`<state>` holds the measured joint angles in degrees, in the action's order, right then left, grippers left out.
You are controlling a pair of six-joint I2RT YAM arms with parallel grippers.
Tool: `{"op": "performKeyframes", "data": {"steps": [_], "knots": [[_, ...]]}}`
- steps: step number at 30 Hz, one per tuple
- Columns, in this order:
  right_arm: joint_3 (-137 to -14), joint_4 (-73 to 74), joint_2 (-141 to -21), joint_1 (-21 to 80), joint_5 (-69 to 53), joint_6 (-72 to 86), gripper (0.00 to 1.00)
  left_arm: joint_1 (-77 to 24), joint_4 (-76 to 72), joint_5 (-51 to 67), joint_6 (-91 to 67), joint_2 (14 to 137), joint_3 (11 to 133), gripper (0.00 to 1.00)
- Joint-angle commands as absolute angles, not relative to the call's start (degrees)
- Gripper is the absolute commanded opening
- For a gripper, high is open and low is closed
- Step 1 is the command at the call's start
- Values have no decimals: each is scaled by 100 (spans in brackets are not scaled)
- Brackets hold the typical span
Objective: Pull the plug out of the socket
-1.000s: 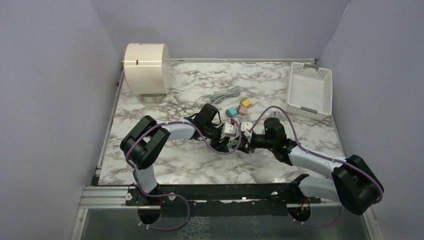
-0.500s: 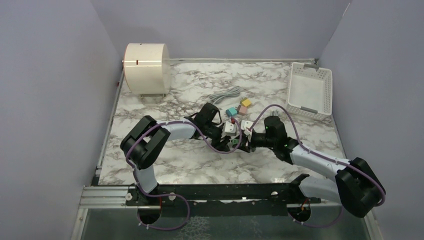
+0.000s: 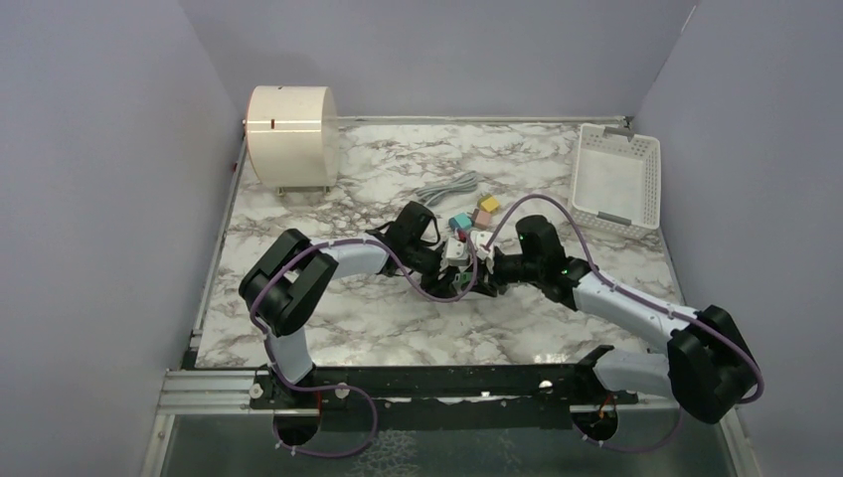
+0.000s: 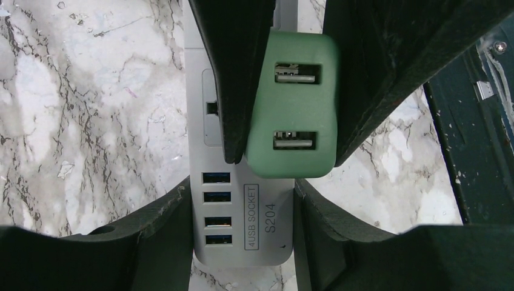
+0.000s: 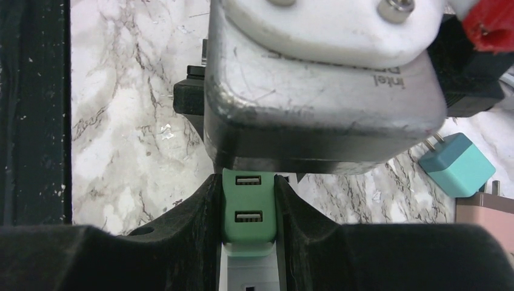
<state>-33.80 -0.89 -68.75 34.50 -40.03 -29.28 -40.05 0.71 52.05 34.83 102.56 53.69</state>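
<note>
Marble-look table, white w/ grey-brown veins, fills the middle of the top view. Plain lavender walls on 3 sides: left wall, back wall, right wall. No pattern on them, and they meet the table edges. Near edge has a silver metal rail at left and a black crossbar running across. Below that is a strip of dark grey-green floor, mottled. Cream round drum sits in the back-left corner, against the left wall. White slotted basket is back-right, near the right wall. Coiled grey cable lies mid-back on the table. Light is soft and even, shadows faint.
</note>
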Motion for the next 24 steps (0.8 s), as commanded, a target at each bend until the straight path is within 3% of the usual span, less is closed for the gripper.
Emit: {"op": "performKeyframes", "data": {"steps": [1,4,8,16,24], "knots": [[-3404,-1986,-6338,3595,-4320,-2967,1,-3990,452,4575,3336,10581,5276,0],[-3138,-2251,-6149,3595,-4201,-2608,1,-3990,431,4542,3303,10573,5270,0],[-3600,-1810,-6575,3584,-4309,-1928,1,-3986,262,4328,3183,10533,5257,0],[-3774,-2471,-7242,3566,-4796,-380,1,-3938,-446,3812,3041,9852,4786,0],[-3567,-2694,-7003,3577,-4782,-809,1,-3920,-221,3906,3196,9682,4834,0]]}}
